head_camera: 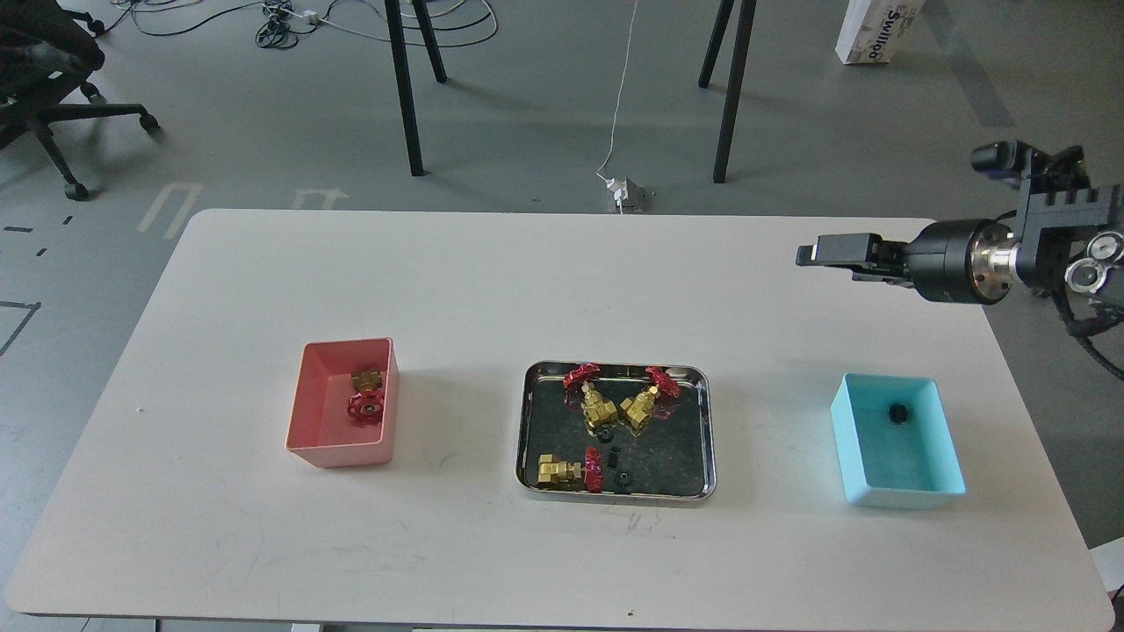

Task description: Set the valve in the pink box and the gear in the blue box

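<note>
Spanning most of the view was the table [492, 281], white, with the tray and boxes sitting on it. The right arm came in from the right edge, held above the table's far right corner; its gripper [821, 252] pointed left, seen side-on and dark, so I could not tell whether the jaws were released or clenched. Nothing visible between them. Left arm was out of view.

The tray [527, 421] sat mid-table, pink box [303, 412] well to its left, blue box [878, 491] well to its right, below the gripper in the view.

One valve [364, 399] lay in the pink box, well apart from the jaws. Three more valves [606, 405] were in the tray, two at the back, one front left.

One gear [897, 412] lay in the blue box, near its far wall, clear of the jaws. Other gears [622, 478] lay in the tray beside the front valve.
</note>
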`<move>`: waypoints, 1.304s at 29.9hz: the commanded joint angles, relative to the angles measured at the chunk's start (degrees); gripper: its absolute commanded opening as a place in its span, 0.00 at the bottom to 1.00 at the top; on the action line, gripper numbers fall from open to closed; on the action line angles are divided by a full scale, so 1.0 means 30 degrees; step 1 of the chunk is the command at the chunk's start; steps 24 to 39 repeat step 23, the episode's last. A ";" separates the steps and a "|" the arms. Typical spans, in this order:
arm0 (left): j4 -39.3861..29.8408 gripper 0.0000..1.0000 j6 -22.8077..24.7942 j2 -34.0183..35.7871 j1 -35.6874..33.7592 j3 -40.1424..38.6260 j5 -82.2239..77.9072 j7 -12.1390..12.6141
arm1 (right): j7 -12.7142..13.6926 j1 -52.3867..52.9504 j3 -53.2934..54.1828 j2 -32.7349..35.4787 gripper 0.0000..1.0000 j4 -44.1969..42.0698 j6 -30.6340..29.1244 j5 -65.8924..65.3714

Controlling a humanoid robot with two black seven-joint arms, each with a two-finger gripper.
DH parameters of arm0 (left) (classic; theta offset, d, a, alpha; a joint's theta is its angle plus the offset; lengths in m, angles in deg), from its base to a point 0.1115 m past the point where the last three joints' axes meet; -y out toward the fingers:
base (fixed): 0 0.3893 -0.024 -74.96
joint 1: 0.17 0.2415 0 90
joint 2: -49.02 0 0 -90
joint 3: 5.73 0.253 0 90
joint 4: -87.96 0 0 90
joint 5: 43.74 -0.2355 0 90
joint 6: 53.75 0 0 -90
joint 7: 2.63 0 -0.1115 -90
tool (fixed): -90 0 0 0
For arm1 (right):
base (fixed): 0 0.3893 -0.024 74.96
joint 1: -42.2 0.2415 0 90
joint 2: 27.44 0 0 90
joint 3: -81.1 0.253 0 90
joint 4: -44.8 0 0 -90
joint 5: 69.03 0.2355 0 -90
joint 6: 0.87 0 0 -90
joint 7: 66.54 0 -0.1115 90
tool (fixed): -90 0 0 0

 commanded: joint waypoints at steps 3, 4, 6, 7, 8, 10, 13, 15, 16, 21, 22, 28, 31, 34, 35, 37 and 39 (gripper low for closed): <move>0.0034 0.97 -0.1134 -0.0436 -0.0013 0.0782 -0.0080 0.0001 | 0.0828 0.0133 0.5089 -0.3521 0.94 -0.6544 0.0342 0.4845; 0.0034 0.97 -0.1280 -0.0495 -0.0130 0.1337 -0.0080 0.0001 | 0.0974 0.0162 0.5967 -0.4107 0.94 -0.7657 0.0807 0.5373; 0.0034 0.97 -0.1689 -0.0583 -0.0248 0.2159 -0.0080 0.0001 | 0.1297 0.0133 0.7724 -0.4871 0.94 -0.9126 0.2181 0.5874; 0.0034 0.97 -0.1923 -0.0612 -0.0335 0.2366 -0.0080 0.0030 | 0.1385 0.0133 0.8604 -0.5281 0.94 -0.9655 0.3175 0.5992; 0.0034 0.97 -0.2100 -0.0700 -0.0481 0.2455 -0.0109 0.0031 | 0.1386 0.0162 0.9280 -0.5633 0.94 -0.9921 0.4055 0.6051; 0.0267 0.97 -0.2219 -0.1225 -0.0774 0.2485 -0.0255 0.0031 | 0.1415 0.0162 1.0540 -0.6278 0.94 -1.0070 0.6016 0.6169; 0.1086 0.97 -0.2219 -0.2250 -0.1213 0.2485 -0.0810 0.0060 | 0.1794 0.0133 1.1774 -0.7011 0.94 -0.9953 0.8918 0.6227; 0.1497 0.97 -0.2189 -0.2807 -0.1565 0.2485 -0.1163 0.0234 | 0.2845 0.0133 1.1982 -0.7800 0.94 -1.0099 1.0327 0.6984; 0.1586 0.97 -0.2160 -0.3013 -0.1683 0.2485 -0.1251 0.0352 | 0.3518 0.0133 1.1721 -0.8123 0.94 -1.0158 1.0827 0.7511; 0.1675 0.97 -0.2102 -0.3279 -0.1830 0.2485 -0.1281 0.0382 | 0.4433 -0.0102 1.1425 -0.8683 0.98 -1.0248 1.1886 0.7751; 0.1675 0.97 -0.2102 -0.3279 -0.1830 0.2485 -0.1281 0.0382 | 0.4404 -0.0073 1.1425 -0.8654 0.98 -1.0130 1.1886 0.7751; 0.1675 0.97 -0.2102 -0.3279 -0.1801 0.2485 -0.1281 0.0382 | 0.4375 -0.0072 1.1483 -0.8538 0.98 -1.0013 1.1857 0.7780; 0.1675 0.97 -0.2102 -0.3279 -0.1801 0.2485 -0.1281 0.0382 | 0.4375 -0.0072 1.1483 -0.8538 0.98 -1.0013 1.1857 0.7780; 0.1675 0.97 -0.2102 -0.3279 -0.1801 0.2485 -0.1281 0.0382 | 0.4375 -0.0072 1.1483 -0.8538 0.98 -1.0013 1.1857 0.7780; 0.1675 0.97 -0.2102 -0.3279 -0.1801 0.2485 -0.1281 0.0382 | 0.4375 -0.0072 1.1483 -0.8538 0.98 -1.0013 1.1857 0.7780; 0.1675 0.97 -0.2102 -0.3279 -0.1801 0.2485 -0.1281 0.0382 | 0.4375 -0.0072 1.1483 -0.8538 0.98 -1.0013 1.1857 0.7780; 0.1675 0.97 -0.2102 -0.3279 -0.1801 0.2485 -0.1281 0.0382 | 0.4375 -0.0072 1.1483 -0.8538 0.98 -1.0013 1.1857 0.7780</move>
